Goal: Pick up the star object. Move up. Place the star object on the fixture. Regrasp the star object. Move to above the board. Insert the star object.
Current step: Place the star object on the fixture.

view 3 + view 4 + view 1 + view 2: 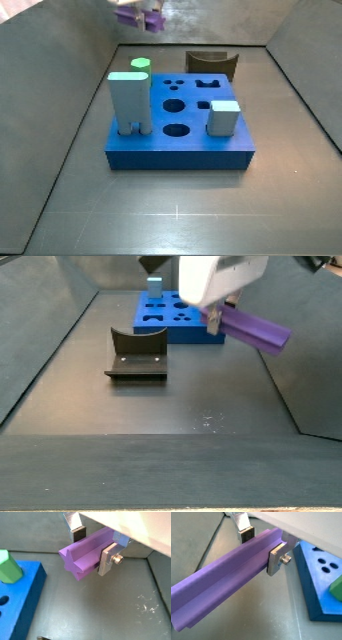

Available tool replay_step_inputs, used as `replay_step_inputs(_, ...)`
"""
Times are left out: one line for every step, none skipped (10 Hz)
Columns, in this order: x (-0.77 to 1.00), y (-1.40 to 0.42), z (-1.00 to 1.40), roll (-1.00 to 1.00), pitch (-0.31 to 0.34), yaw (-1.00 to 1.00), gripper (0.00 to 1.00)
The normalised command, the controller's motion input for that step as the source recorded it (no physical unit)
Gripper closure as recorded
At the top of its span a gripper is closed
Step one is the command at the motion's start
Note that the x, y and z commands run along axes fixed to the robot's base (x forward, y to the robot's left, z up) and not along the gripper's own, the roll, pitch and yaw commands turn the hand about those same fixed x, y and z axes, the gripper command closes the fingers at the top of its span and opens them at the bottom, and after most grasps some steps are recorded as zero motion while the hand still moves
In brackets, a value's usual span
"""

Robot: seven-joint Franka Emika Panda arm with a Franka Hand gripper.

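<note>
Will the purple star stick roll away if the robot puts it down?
Probably not: the star object has ridged sides that should stop rolling. It looks stiff, staying straight while the gripper holds it by one end, raised off the floor.

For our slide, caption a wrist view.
Claw shut on ridged purple star peg, blue holed board beside.

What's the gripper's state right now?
Gripper: shut on the star object, held in the air beside the board.

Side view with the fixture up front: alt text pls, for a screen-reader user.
The gripper holds the purple star object in the air, right of the dark fixture on the floor. The blue board sits behind.
</note>
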Motion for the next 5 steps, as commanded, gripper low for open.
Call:
replay_step_inputs(-0.02,0.01,0.96,0.07,0.054,-0.01,1.00)
replay_step_inputs(-0.02,0.01,0.87,0.07,0.056,-0.01,1.00)
replay_step_inputs(-0.01,0.01,0.66,0.08,0.067,-0.01,1.00)
replay_step_inputs(-0.01,0.01,0.57,0.08,0.073,-0.01,1.00)
replay_step_inputs(0.00,0.01,0.40,0.09,0.087,0.00,1.00)
